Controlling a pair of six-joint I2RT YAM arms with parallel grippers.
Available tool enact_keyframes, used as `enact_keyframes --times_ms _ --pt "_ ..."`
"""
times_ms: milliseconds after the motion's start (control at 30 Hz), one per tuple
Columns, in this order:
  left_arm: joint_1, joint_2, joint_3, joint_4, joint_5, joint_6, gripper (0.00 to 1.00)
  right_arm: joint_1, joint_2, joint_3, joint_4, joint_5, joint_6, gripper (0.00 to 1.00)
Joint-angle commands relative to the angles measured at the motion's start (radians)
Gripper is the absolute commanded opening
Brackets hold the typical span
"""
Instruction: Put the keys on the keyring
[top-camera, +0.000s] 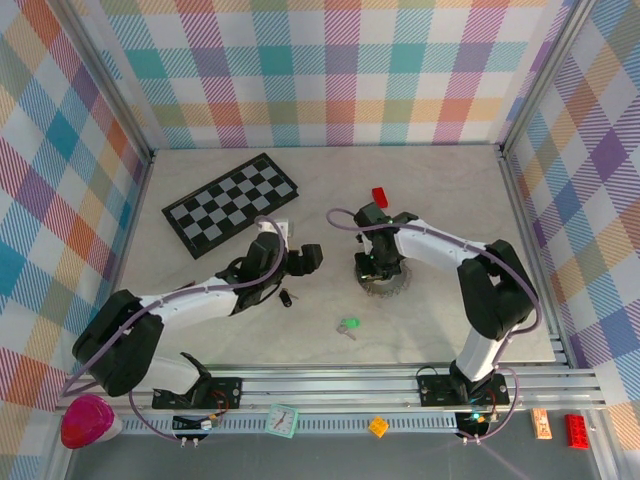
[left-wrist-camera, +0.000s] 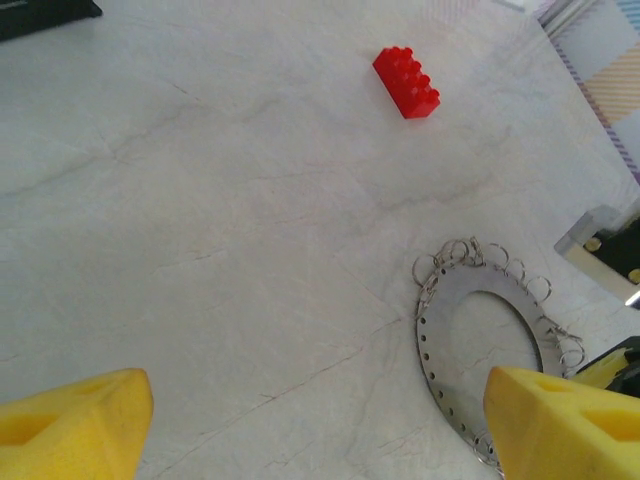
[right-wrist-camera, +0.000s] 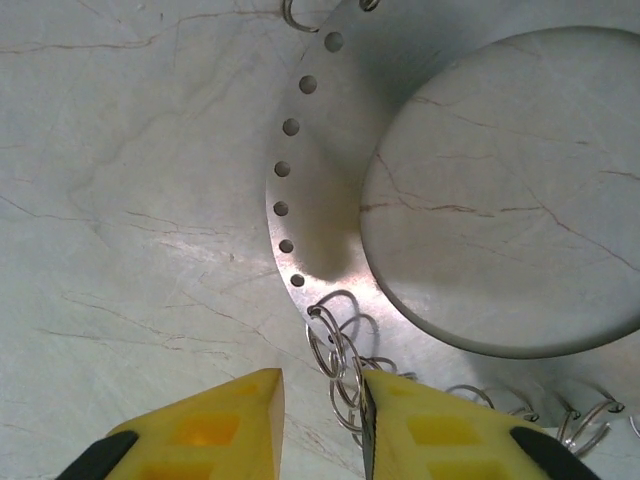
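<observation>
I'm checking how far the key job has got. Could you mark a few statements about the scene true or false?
1. The green key lies on the table, apart from the keyring. True.
2. The black key hangs on the keyring. False: it lies loose on the table, apart from the ring.
3. The left tool stands open and empty. True.
4. The red block sits in the keyring's hole. False: it lies on the table, apart from the ring.
5. The right tool hovers over the green key. False: it is at the keyring's rim, over its small wire loops.
</observation>
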Motion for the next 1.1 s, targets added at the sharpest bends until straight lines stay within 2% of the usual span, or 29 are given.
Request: enact_keyframes --times_ms 0,367,567,700,1067 --pt "-0.013 -0.049 -0.032 -0.01 -0.058 -0.039 0.85 0.011 0.023 0.028 -0.037 0.013 -0.022 0.26" --pt "-0.013 -0.18 -0.092 -0.111 -0.265 -0.113 0.85 0.018 0.076 0.052 -0.038 0.014 -0.032 0.26" --pt "-0.013 -0.202 -0.099 -0.129 -0.285 -0.12 0.86 0.028 0.094 0.066 -0.051 0.017 -0.039 0.25" --pt "-0.013 -0.198 -0.096 -0.134 -0.287 -0.122 0.86 0.033 0.098 0.071 -0.06 0.015 -0.04 0.21" --pt "-0.013 -0.209 -0.096 -0.148 -0.305 -0.127 0.85 0.041 0.109 0.069 -0.08 0.024 -0.029 0.23"
